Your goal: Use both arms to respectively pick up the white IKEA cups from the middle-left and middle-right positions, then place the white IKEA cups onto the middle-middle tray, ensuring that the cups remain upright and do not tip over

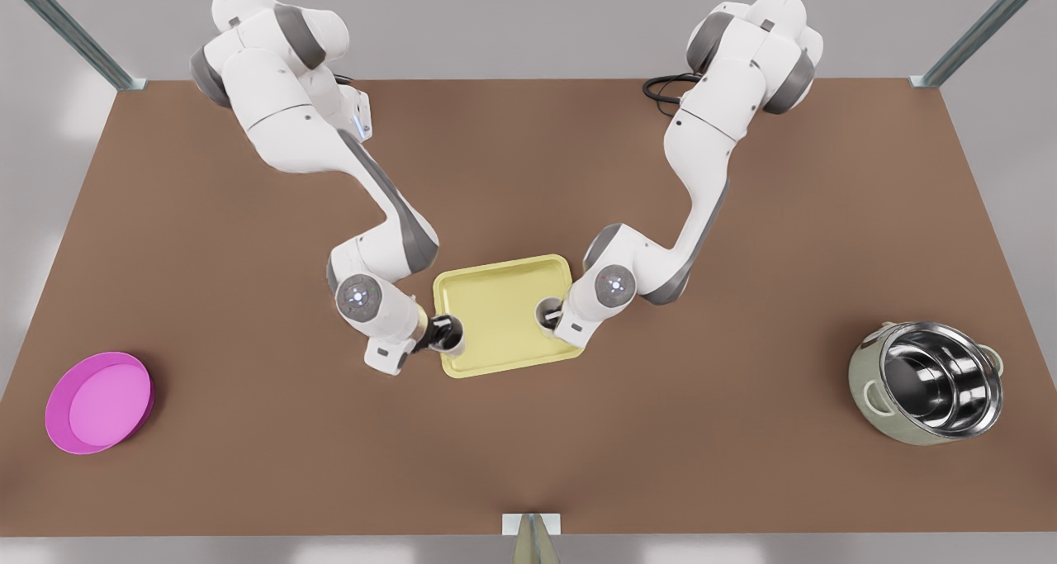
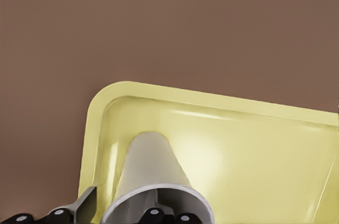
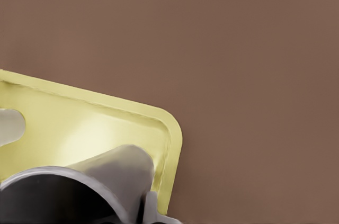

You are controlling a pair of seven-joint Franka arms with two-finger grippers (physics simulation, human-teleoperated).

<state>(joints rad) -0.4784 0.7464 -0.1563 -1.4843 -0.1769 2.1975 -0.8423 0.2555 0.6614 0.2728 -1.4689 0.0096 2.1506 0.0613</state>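
- Front view: the pale yellow tray (image 1: 504, 312) lies in the middle of the brown table (image 1: 528, 176), and the two arms bend down to it from the far side.
- The arm on the front view's left ends in the left gripper (image 1: 438, 333), at the tray's edge on that side. Its black fingers are closed around the rim of one white cup (image 1: 450, 337), which stands upright at the tray's rim.
- The arm on the front view's right carries the right gripper (image 1: 555, 315), at the opposite edge of the tray. It sits on the second white cup (image 1: 547, 316), which is upright inside the tray.
- A round magenta plate (image 1: 99, 401) lies well apart at the front view's left, and a steel pot (image 1: 929, 392) stands upright well apart at the right.
- Left wrist view: the cup (image 2: 153, 176) is seen from above its mouth, over a rounded corner of the tray (image 2: 222, 107). A grey finger (image 2: 85, 205) is pressed to the outside of the rim and black parts are inside the mouth, so the jaws are clamped on the wall.
- Right wrist view: the other cup (image 3: 106, 181) is over another corner of the tray (image 3: 172, 144). A pale finger (image 3: 151, 208) touches its wall; the grip seems closed, but the view is cut here.
- No brand mark, label or writing can be read on the cups, tray or arms.
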